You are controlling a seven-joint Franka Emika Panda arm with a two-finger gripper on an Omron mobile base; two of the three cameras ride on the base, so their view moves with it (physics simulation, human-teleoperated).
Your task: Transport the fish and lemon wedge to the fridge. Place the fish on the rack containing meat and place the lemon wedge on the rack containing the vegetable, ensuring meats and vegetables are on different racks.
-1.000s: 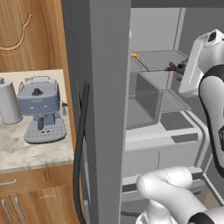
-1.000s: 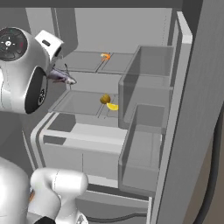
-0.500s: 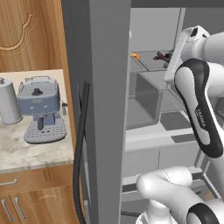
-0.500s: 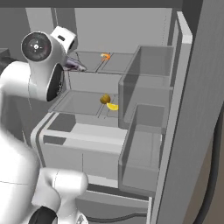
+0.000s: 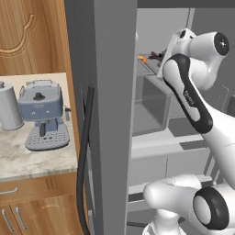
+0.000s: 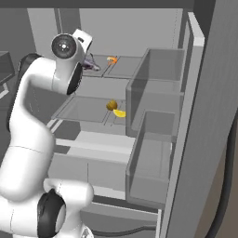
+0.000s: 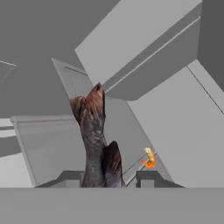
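Note:
My gripper (image 6: 89,63) is shut on the fish (image 7: 93,135), a dark grey-brown body that stands up between the two finger tips in the hand view. It hangs over the left part of the upper rack (image 6: 128,67) inside the open fridge (image 6: 197,93). The meat (image 6: 112,59), a small orange lump, lies on that same rack just right of the fish (image 6: 94,66), and it appears beyond the fish as the meat (image 7: 149,158). One rack down (image 6: 83,109), the round yellow-brown vegetable (image 6: 111,105) and the yellow lemon wedge (image 6: 119,113) lie side by side.
Door bins (image 6: 155,93) of the open right door stand close to the right of the racks. The open left door (image 5: 108,101) separates the fridge from a marble counter (image 5: 32,158) with a blue coffee machine (image 5: 42,114) and a steel canister (image 5: 9,106).
The arm has risen and reached deeper into the fridge, carrying the fish further in over the upper rack near the meat. The grip stays the same.

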